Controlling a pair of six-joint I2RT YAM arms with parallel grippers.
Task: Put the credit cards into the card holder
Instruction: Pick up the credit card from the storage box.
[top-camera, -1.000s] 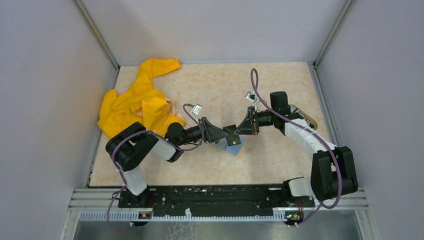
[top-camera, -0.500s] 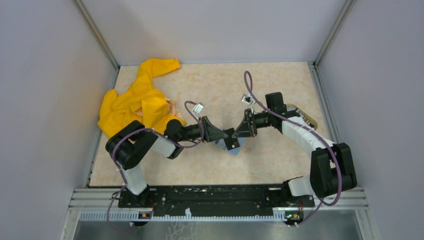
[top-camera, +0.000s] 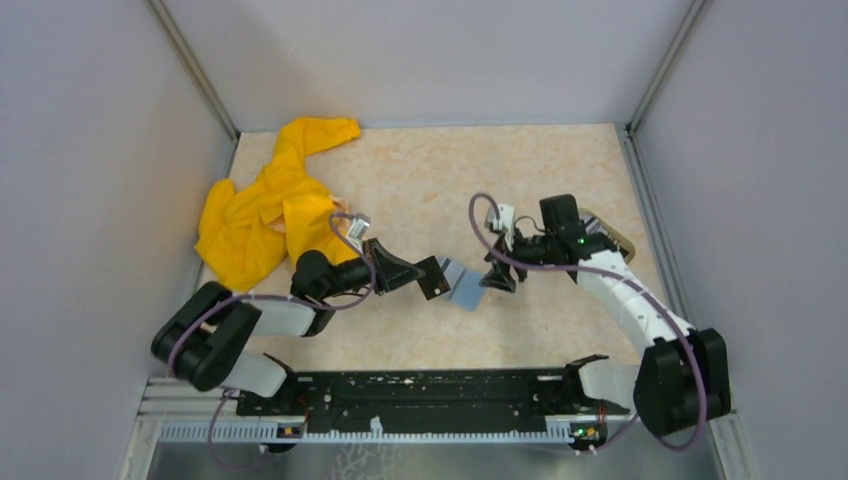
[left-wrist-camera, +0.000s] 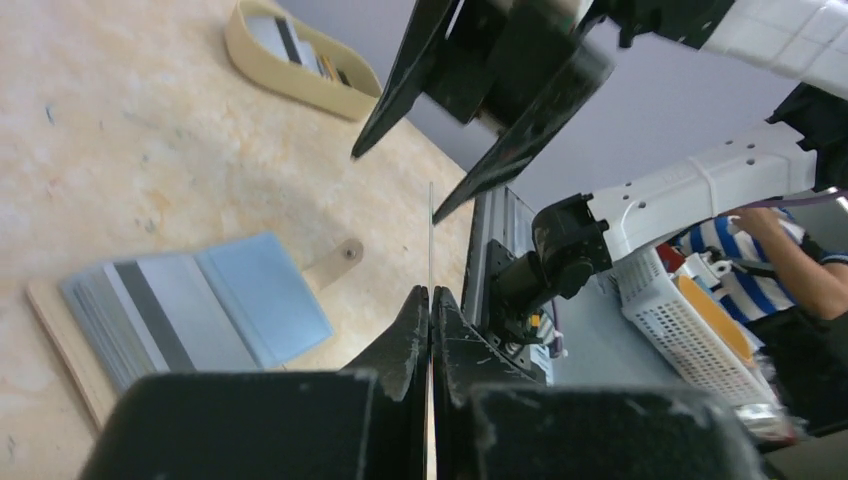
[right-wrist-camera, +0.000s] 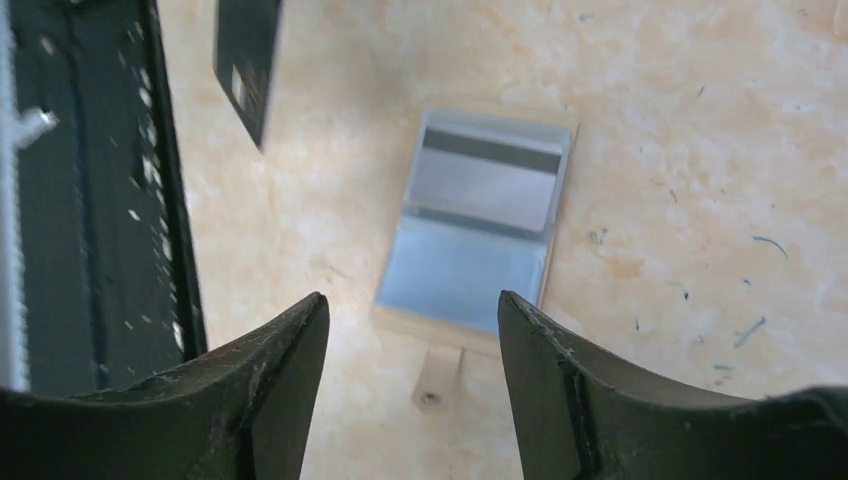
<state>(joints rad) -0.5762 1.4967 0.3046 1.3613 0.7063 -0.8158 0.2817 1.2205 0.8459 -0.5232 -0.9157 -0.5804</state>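
Card holder (right-wrist-camera: 480, 215) beside open, empty right gripper (right-wrist-camera: 412, 302); left gripper (left-wrist-camera: 430, 296) tight on credit card (right-wrist-camera: 246, 60).

It looks like a robotics lab: a left arm (top-camera: 262, 318) and right arm (top-camera: 625, 295) bolted to a black rail (top-camera: 430, 390) at the edge of a beige tabletop (top-camera: 450, 170), plain grey panels (top-camera: 90, 150) on aluminium posts (top-camera: 195, 70) boxing it in, and a person (left-wrist-camera: 745, 285) in a striped shirt by a white mesh basket (left-wrist-camera: 690, 330).

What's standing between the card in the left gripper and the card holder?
Nothing visible. The card in the left gripper is right beside the open card holder; the right gripper hangs open at its other side.
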